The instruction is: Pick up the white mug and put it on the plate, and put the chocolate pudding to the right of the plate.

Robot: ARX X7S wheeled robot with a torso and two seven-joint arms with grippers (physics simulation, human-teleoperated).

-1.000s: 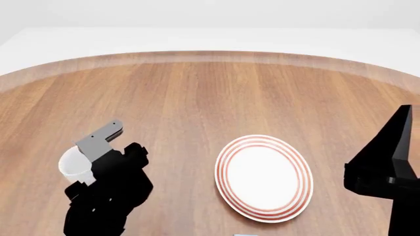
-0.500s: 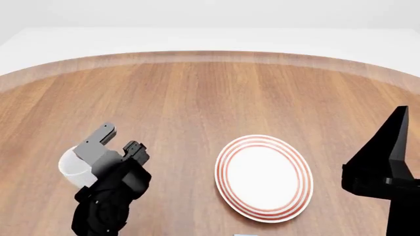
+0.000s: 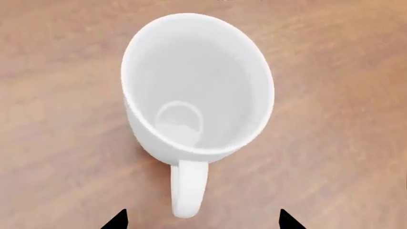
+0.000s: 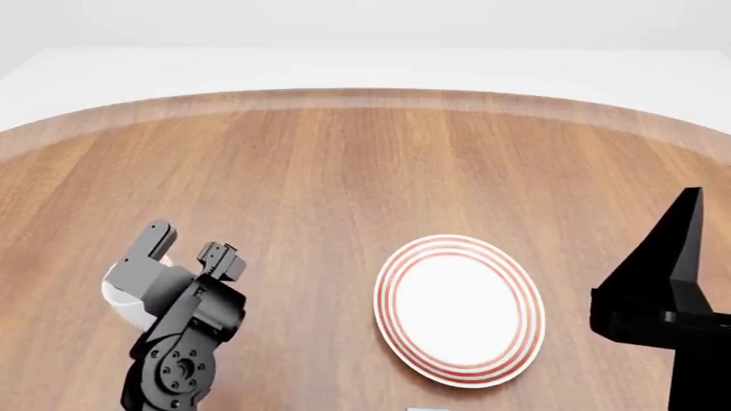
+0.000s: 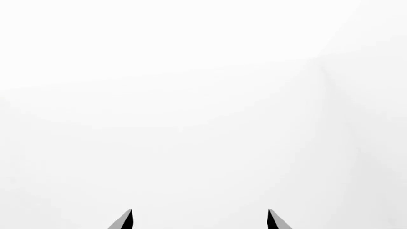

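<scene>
The white mug (image 3: 197,86) stands upright on the wooden table, its loop handle (image 3: 188,191) pointing toward my left gripper (image 3: 201,222). That gripper is open, and the end of the handle just reaches the gap between its two fingertips without touching them. In the head view the left gripper (image 4: 187,246) hangs over the mug (image 4: 119,292) at the near left and hides most of it. The plate (image 4: 460,308), white with red rings, lies bare to the right of it. My right gripper (image 5: 200,220) is open and faces only blank white. The chocolate pudding is out of view.
My right arm (image 4: 668,300) rises as a black shape at the right edge, beside the plate. The round wooden table (image 4: 342,163) stretches to a curved far rim. A small grey sliver (image 4: 426,409) shows at the bottom edge below the plate.
My left gripper has swung left and tipped down over the mug, its fingers now standing more upright. The right arm has shifted slightly left.
</scene>
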